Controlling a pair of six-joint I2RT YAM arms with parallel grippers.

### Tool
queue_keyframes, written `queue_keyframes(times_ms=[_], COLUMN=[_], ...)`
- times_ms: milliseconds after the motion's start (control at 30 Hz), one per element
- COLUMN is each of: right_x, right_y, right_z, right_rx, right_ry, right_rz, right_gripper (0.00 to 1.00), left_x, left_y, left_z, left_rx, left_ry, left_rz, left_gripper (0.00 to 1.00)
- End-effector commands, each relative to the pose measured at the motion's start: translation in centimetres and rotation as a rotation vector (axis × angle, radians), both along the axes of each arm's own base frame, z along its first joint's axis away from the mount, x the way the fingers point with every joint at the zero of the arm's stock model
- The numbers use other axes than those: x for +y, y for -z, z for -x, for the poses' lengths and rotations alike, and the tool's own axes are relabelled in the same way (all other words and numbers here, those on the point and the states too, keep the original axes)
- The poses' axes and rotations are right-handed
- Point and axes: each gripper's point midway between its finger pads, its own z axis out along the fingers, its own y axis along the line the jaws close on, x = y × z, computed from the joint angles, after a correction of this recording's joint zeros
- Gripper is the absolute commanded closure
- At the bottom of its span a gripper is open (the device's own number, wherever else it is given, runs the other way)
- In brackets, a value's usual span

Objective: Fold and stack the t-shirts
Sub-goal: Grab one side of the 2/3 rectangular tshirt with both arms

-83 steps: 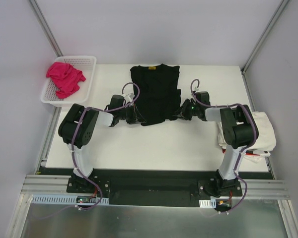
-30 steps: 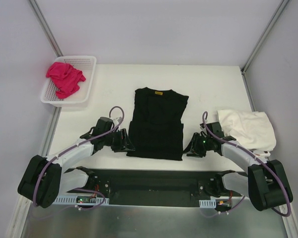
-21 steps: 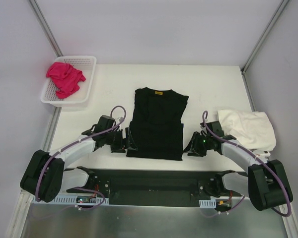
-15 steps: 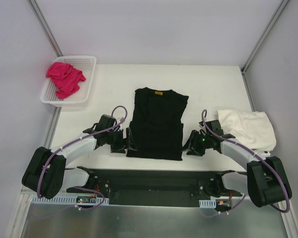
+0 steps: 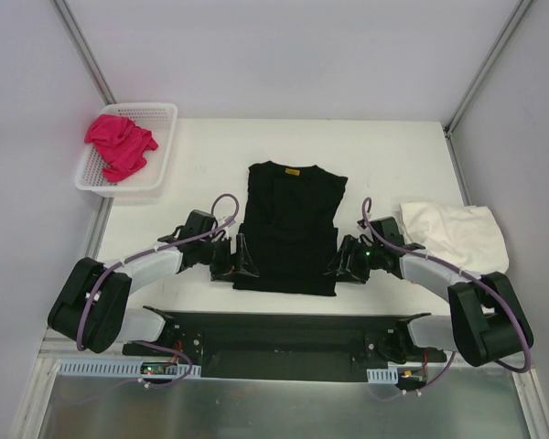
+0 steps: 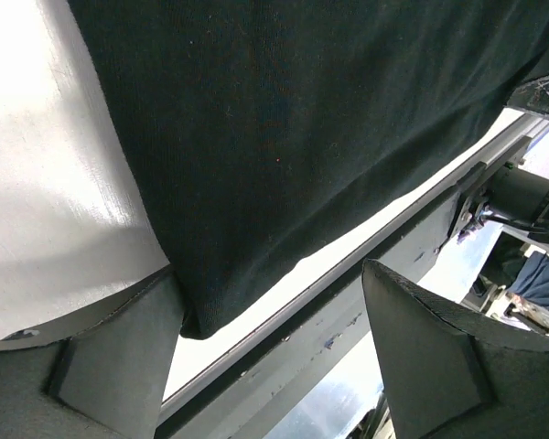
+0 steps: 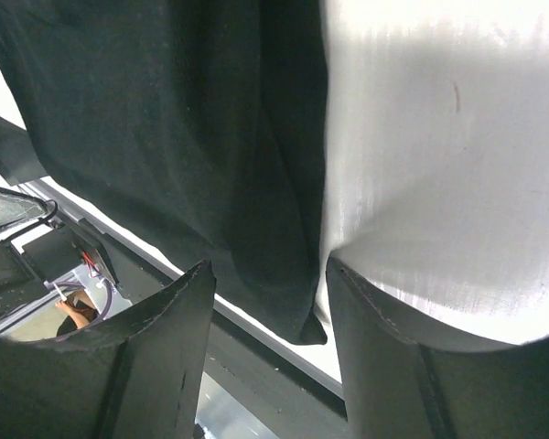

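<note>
A black t-shirt (image 5: 291, 229) lies flat in the middle of the white table (image 5: 384, 165), collar at the far end, hem near the front edge. My left gripper (image 5: 241, 261) is open at the hem's left corner. In the left wrist view the black t-shirt (image 6: 284, 128) ends beside one finger of the left gripper (image 6: 270, 273), which holds nothing. My right gripper (image 5: 340, 261) is open at the right corner. In the right wrist view the black t-shirt (image 7: 183, 137) has its corner lying loose between the jaws of the right gripper (image 7: 270, 267). A pink t-shirt (image 5: 119, 144) lies crumpled in the basket. Cream-white t-shirts (image 5: 457, 240) are heaped at the right.
A white mesh basket (image 5: 156, 108) stands at the table's far left corner. The black front rail (image 5: 284, 325) with both arm bases runs just below the shirt's hem. Grey walls and metal posts close in the table on three sides.
Both arms dragged the black shirt towards the front edge, then both grippers opened and released its lower corners. Both grippers have since edged inward; the shirt lies still.
</note>
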Motion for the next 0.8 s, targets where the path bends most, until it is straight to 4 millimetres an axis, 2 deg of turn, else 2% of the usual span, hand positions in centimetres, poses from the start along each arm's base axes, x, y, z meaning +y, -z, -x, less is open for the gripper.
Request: queue_keyframes(times_ms=[0,133,200,433,767], right_x=[-2.2,-3.0,-3.2,-2.2,0.1], right_y=[3.6,4.2,4.0,3.9,4.7], right_z=[3.7,5.9,6.0,4.5,4.3], right_rx=[0.111,0.151,0.137,0.093,0.108], right_ry=[-0.006,-0.015,-0.017,-0.014,-0.063], right_rz=[0.131,0.149,0.155,0.138,0.108], right_gripper=[0.44,0.43,0.42,0.41,0.40], left_x=[1.4,1.4,1.5,1.2,0.3], left_y=[2.5,2.3,2.2,2.5,2.6], left_z=[1.9,2.4,2.6,2.6,1.9], left_rx=[0.072,0.076,0.077,0.097,0.076], left_ry=[-0.018,-0.021,-0.021,-0.005,0.007], left_rz=[-0.067,-0.054,-0.049,-0.045,-0.013], left_gripper=[0.23,0.24,0.24,0.24,0.26])
